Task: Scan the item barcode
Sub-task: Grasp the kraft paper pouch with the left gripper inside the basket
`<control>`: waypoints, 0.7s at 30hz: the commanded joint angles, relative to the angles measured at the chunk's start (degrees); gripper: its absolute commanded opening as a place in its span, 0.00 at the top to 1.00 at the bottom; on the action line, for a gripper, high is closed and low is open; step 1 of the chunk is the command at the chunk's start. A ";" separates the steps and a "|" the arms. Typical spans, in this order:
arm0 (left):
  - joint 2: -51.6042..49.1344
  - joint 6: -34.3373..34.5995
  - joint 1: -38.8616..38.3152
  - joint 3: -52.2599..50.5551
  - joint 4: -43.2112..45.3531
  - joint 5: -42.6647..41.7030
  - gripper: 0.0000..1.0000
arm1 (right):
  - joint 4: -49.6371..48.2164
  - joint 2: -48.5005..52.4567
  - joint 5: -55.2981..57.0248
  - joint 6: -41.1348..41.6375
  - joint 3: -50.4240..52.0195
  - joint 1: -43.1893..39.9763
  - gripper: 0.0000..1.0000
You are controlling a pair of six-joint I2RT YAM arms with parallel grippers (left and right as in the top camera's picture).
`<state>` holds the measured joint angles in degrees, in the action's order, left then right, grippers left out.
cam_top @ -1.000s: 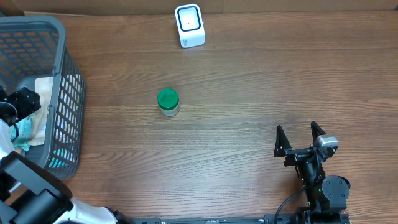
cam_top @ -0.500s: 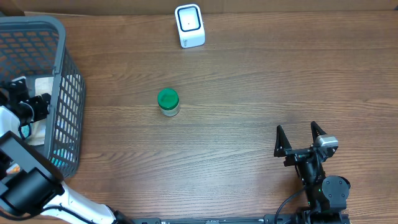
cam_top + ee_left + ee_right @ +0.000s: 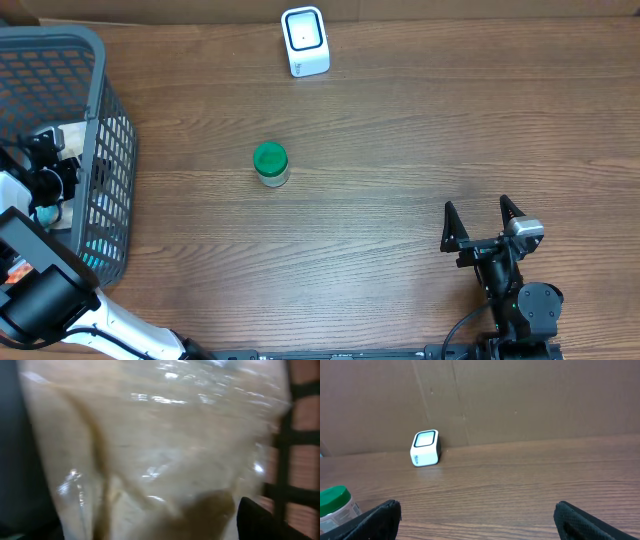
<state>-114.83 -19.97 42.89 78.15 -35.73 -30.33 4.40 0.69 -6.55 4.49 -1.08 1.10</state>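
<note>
Glossy clear-film pouch [image 3: 165, 450] lies in basket [image 3: 97, 50], table 9 o'clock, under left gripper [image 3: 50, 160]; jaw gap not discernible. Judged light, limp, slippery: pinch edge fold. Right gripper [image 3: 484, 222] 5 o'clock, wide, empty.

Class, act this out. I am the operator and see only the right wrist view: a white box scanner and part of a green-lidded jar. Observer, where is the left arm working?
Observer: The left pincer is down inside the grey plastic mesh basket, far to the left.
Operator: Is it holding anything?
Observer: I cannot tell; its own camera is filled by a crinkly clear plastic bag.
Operator: And the whole jar?
Observer: The green-lidded clear jar stands upright, well apart from the basket.
</note>
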 commanded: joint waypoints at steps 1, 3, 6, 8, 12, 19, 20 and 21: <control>-2.05 -0.17 -0.28 -0.74 -3.61 -8.09 0.32 | -0.26 -0.39 0.66 -0.02 0.63 -0.37 0.00; -2.05 -0.07 -0.28 -0.74 -4.20 -7.37 0.50 | -0.26 -0.39 0.66 -0.02 0.63 -0.37 0.00; -2.05 2.73 -0.17 -0.74 -4.48 -4.09 0.93 | -0.26 -0.39 0.66 -0.02 0.63 -0.37 0.00; -2.05 3.91 -0.17 -0.74 -4.57 -2.67 0.94 | -0.26 -0.39 0.66 -0.02 0.63 -0.37 0.00; -2.05 4.35 -0.17 -0.63 -4.55 -2.47 0.95 | -0.26 -0.39 0.66 -0.02 0.63 -0.37 0.00; -1.81 7.23 -0.07 4.35 -8.59 -2.47 0.96 | -0.26 -0.39 0.66 -0.02 0.63 -0.37 0.00; -1.62 8.28 -0.07 6.64 -10.58 -2.47 0.96 | -0.26 -0.39 0.66 -0.02 0.63 -0.37 0.00; -1.38 8.94 -0.07 8.92 -12.61 -2.49 0.96 | -0.26 -0.39 0.63 -0.02 0.63 -0.37 0.00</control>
<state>-115.44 -14.22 43.24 81.97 -44.97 -33.39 4.43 0.69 -6.55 4.49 -1.06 1.10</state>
